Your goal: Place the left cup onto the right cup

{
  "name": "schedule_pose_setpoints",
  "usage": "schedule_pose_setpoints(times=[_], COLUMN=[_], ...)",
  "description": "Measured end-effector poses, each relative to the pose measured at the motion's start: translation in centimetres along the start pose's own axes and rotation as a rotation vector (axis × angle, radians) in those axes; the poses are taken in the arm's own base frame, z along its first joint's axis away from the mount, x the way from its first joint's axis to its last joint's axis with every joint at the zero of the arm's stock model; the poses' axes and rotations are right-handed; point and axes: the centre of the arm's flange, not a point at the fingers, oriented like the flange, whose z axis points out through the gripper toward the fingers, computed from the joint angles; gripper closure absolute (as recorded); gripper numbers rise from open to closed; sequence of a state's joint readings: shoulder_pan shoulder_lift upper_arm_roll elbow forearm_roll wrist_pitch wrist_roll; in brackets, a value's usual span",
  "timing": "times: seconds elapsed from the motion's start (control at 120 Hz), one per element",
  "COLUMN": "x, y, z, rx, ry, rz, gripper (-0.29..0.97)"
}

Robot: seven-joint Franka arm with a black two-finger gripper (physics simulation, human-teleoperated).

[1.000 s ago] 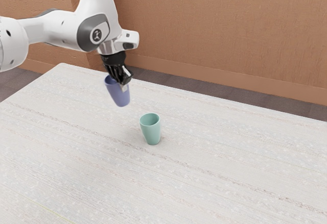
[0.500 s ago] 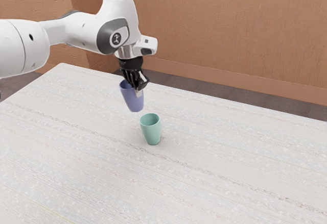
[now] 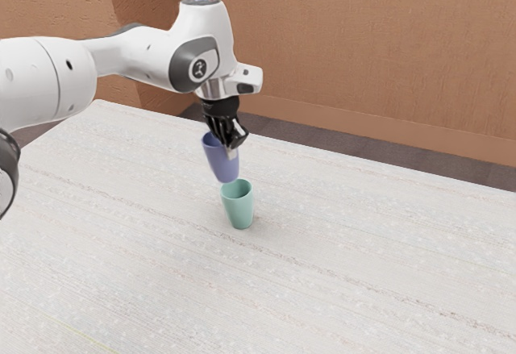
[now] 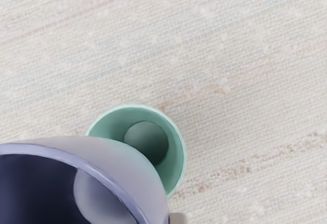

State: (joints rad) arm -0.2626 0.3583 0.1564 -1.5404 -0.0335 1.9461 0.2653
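Presently the black gripper [image 3: 229, 136] pinches the rim of the purple cup [image 3: 220, 161], which hangs tilted in the air, its base just above the mouth of the green cup [image 3: 238, 203] that stands upright on the pale table [image 3: 371, 249].

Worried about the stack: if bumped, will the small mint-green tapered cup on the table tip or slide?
Probably tippy: the mint-green tapered cup stands on its narrower base. It looks smooth and rigid, so it may slide on the table first. The tilted purple cup in the gripper hangs just above its rim, so a sideways nudge seems possible.
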Motion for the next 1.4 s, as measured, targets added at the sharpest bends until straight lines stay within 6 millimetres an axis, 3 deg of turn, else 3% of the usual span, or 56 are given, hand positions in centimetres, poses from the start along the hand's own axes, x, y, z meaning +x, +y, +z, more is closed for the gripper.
schedule_pose_setpoints(times=[0.7, 1.4], x=[1.5, 1.2], y=[0.0, 0.5], z=[3.4, 3.4], rx=[0.012, 0.0], ry=[0.0, 0.004], rz=[-0.005, -0.005], gripper=[0.78, 0.78])
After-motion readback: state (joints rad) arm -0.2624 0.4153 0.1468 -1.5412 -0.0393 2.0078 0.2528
